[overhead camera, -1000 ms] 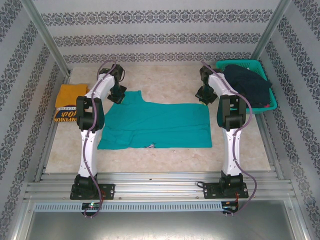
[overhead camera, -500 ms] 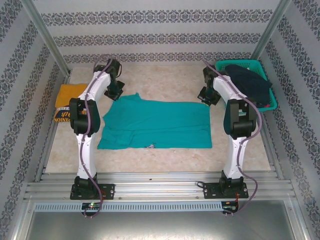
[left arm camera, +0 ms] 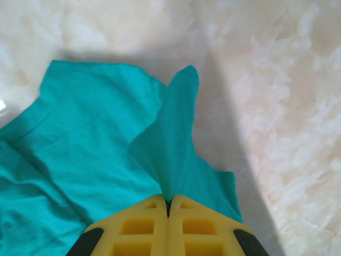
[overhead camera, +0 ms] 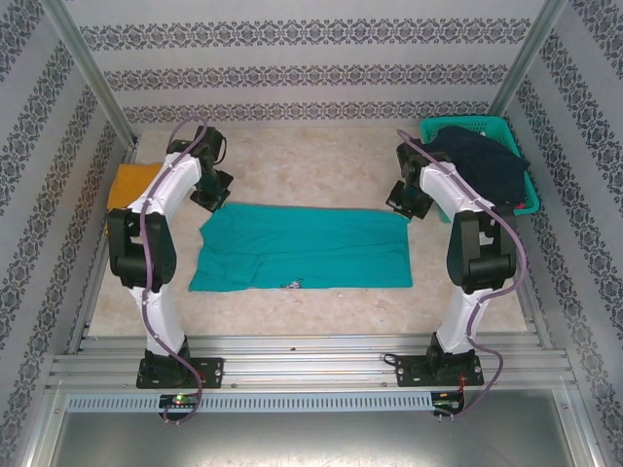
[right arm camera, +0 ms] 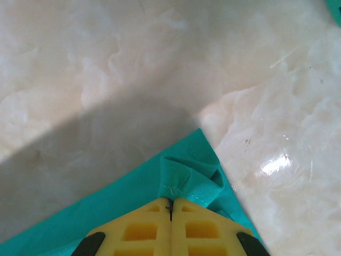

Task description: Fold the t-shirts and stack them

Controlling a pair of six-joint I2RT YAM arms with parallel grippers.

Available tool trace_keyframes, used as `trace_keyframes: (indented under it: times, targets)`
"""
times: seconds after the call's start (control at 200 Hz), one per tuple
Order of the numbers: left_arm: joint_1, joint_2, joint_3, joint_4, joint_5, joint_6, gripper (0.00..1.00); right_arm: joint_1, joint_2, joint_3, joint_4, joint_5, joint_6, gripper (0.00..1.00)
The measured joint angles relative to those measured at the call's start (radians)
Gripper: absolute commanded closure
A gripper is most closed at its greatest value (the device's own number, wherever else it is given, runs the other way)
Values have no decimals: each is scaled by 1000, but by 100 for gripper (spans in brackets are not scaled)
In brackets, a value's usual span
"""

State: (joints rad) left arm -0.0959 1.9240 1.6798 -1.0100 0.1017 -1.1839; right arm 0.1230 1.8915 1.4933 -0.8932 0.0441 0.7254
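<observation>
Marble table [overhead camera: 321, 161], teal t-shirt [overhead camera: 302, 248] spread; left gripper [left arm camera: 168, 201] and right gripper [right arm camera: 171, 201] clamp its far corners — to fold, draw both nearward evenly.

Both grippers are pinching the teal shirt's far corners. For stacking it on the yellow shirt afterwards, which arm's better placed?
Left, probably. The yellow shirt lies at the left edge of the table, close beside the left gripper; the right gripper holds the opposite corner of the teal shirt, over by the basket.
</observation>
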Motion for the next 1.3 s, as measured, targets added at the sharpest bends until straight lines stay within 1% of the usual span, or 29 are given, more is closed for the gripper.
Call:
trace_keyframes:
  times: [0.31, 0.764, 1.299]
  targets:
    - [0, -210, -209, 5, 0, 2, 100, 29, -85, -76, 8, 0, -20, 100]
    - [-1, -412, -418, 8, 3, -21, 100, 32, -171, -194, 15, -8, -30, 100]
    - [-1, -445, -546, 9, 3, -25, 100, 72, -264, -322, 15, -8, -14, 100]
